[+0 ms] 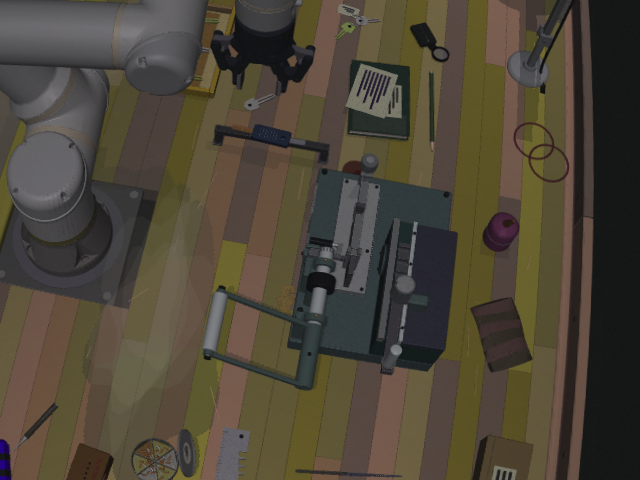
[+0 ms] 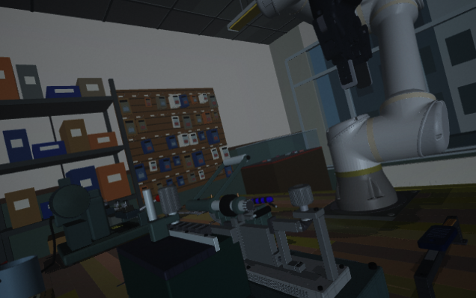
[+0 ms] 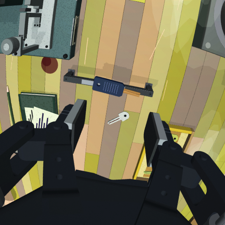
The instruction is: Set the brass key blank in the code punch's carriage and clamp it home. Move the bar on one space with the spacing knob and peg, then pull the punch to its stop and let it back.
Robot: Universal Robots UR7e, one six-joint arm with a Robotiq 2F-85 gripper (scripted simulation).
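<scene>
A pale silver key (image 1: 258,101) (image 3: 118,118) lies flat on the striped bench top directly below my gripper (image 1: 261,82) (image 3: 114,126) (image 2: 354,76), which hangs high above it, open and empty. A yellow-rimmed tray (image 3: 165,147) (image 1: 207,51) sits beside the key, partly hidden by my fingers; whether a brass blank lies in it I cannot tell. The code punch (image 1: 369,268) (image 2: 262,239) stands mid-bench on its green base, with a grey carriage plate (image 1: 356,235), a knurled knob (image 1: 369,163) (image 3: 9,46) at its far end and a long pull handle (image 1: 214,325).
A dark bar stand with a blue-bodied piece on it stands between the key and the punch. A green book with papers (image 1: 380,98) (image 3: 38,107), a pencil (image 1: 431,111) and a red disc (image 3: 49,65) lie nearby. The arm's base (image 1: 57,227) stands at the left.
</scene>
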